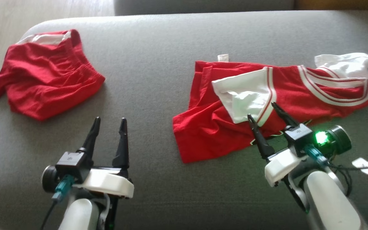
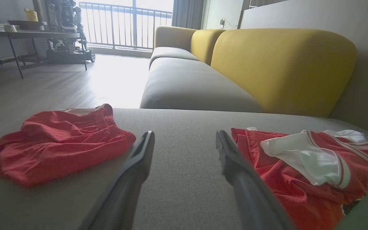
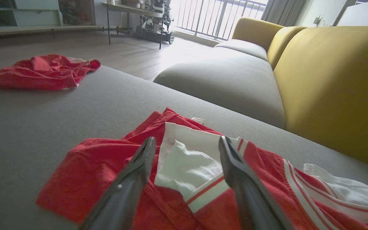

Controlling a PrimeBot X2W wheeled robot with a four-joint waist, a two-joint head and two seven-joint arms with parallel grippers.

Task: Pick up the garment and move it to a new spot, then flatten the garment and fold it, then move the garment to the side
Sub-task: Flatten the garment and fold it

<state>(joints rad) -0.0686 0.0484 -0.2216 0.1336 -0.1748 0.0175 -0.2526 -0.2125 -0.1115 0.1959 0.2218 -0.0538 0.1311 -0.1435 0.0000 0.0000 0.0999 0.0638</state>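
Observation:
A crumpled red garment with white sleeves and striped trim lies on the right half of the grey cushion. My right gripper hovers open over its near edge, fingers either side of a white sleeve fold, nothing pinched between them. In the right wrist view the right gripper straddles that fold on the garment. My left gripper stands open over bare cushion. In the left wrist view the left gripper has the garment to its right.
A pair of bunched red shorts sits at the cushion's far left corner, also seen as shorts and shorts. Beyond stand a yellow sofa back, wooden floor and a table.

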